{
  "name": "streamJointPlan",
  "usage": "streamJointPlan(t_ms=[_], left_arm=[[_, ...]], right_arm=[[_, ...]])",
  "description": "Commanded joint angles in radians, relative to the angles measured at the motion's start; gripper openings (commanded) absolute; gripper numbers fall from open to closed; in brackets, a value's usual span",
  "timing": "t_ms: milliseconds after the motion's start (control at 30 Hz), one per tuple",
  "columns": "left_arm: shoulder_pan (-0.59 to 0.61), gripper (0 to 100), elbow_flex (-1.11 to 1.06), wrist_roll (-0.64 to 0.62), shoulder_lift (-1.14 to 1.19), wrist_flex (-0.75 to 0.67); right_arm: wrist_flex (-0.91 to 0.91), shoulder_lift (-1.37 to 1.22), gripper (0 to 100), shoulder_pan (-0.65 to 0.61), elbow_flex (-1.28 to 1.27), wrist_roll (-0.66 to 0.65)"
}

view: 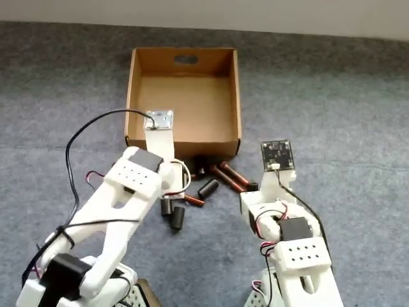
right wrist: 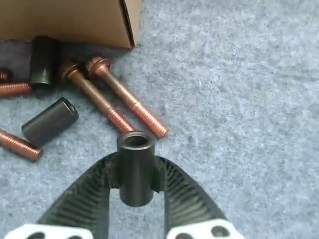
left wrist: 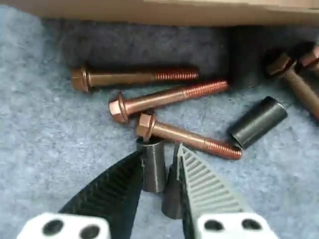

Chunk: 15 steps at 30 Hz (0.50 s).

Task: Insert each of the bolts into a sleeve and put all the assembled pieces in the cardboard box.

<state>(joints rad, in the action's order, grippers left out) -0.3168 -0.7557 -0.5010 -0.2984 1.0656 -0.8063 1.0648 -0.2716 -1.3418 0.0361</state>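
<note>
Several copper bolts [left wrist: 167, 97] and black sleeves lie on the carpet in front of the cardboard box [view: 131, 96]. My left gripper [left wrist: 159, 152] hangs low over them, narrowly open. A sleeve [left wrist: 153, 167] lies between its fingers, against the black one, and a second sleeve [left wrist: 172, 196] is partly hidden behind the grey finger. A bolt [left wrist: 187, 137] lies just beyond the fingertips. My right gripper [right wrist: 135, 177] is shut on a sleeve [right wrist: 135, 159], held upright with its bore showing. Two bolts [right wrist: 127, 97] lie side by side just ahead of it.
One sleeve [right wrist: 50, 121] lies on its side among the bolts, and another [right wrist: 44, 59] rests against the box's front wall. The box interior looks bare in the high view. Open carpet [view: 332, 96] stretches to the right of the box and the right arm [view: 300, 256].
</note>
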Motion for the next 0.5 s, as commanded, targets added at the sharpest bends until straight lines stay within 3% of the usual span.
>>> streamJointPlan(t_ms=[0,200,300,467], left_arm=[[-0.018,11,0.045,-0.046,0.064,-0.051],[-0.016,13,0.048,-0.100,0.188,-0.167],[-0.015,18,0.081,-0.130,0.231,-0.175],[-0.010,17,0.093,-0.132,0.289,-0.173]], right_arm=[[0.015,0.021,0.5,0.012,0.005,0.006],[0.015,0.021,0.5,0.012,0.005,0.006],[0.015,0.021,0.5,0.012,0.005,0.006],[0.015,0.021,0.5,0.012,0.005,0.006]])
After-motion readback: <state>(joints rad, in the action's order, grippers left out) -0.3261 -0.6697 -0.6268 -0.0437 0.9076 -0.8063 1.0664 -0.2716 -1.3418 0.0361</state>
